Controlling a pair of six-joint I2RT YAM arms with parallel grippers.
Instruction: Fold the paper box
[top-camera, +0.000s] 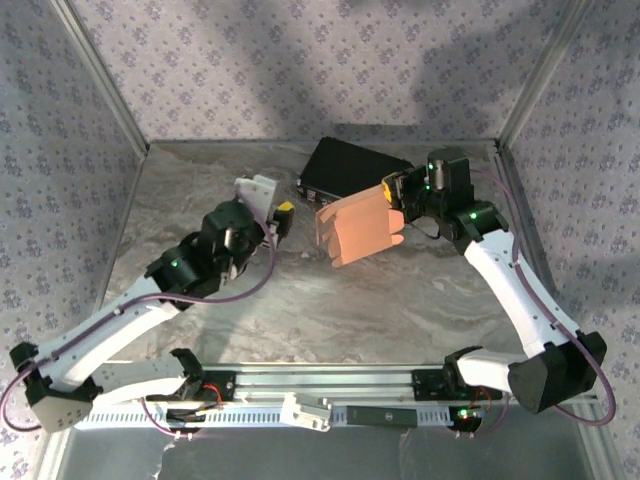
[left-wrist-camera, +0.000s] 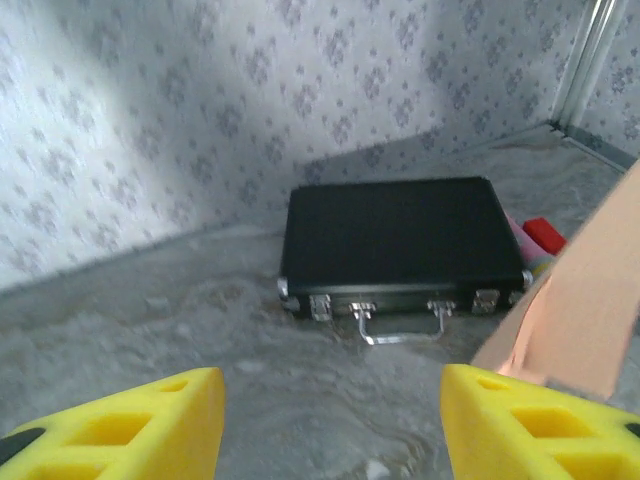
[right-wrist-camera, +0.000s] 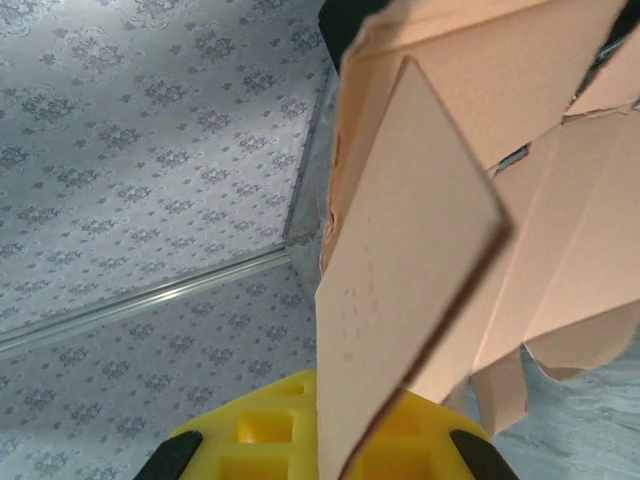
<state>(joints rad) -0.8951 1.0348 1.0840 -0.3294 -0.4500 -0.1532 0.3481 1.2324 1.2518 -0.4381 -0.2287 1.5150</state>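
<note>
1. The box (top-camera: 360, 232) is a salmon-pink cardboard piece, partly folded. It hangs in the air over the far middle of the table (top-camera: 400, 320), just in front of the black case (top-camera: 350, 168). Its panels and notched tabs splay out at different angles.
2. It looks light and thin. The flat panels should stay fairly stiff, while the scored creases should give easily, so a hard pinch or a pull across a crease could crumple or tear it. The small tabs at its lower edge look the weakest part.
3. Best hold, as I judge it, is on a broad flat panel near a crease, never on a tab. Push along the fold lines.
4. The right gripper (top-camera: 392, 190) is clamped on the box's right side. In its wrist view a panel edge (right-wrist-camera: 420, 260) runs down into the yellow pads (right-wrist-camera: 290, 440).
5. The left gripper (top-camera: 272, 205) is released, its yellow fingers (left-wrist-camera: 130, 425) wide apart with nothing between them. It is just left of the box and not touching it, and the box's edge (left-wrist-camera: 590, 300) shows at the right of its wrist view.
6. The case (left-wrist-camera: 395, 235) lies shut behind.
</note>
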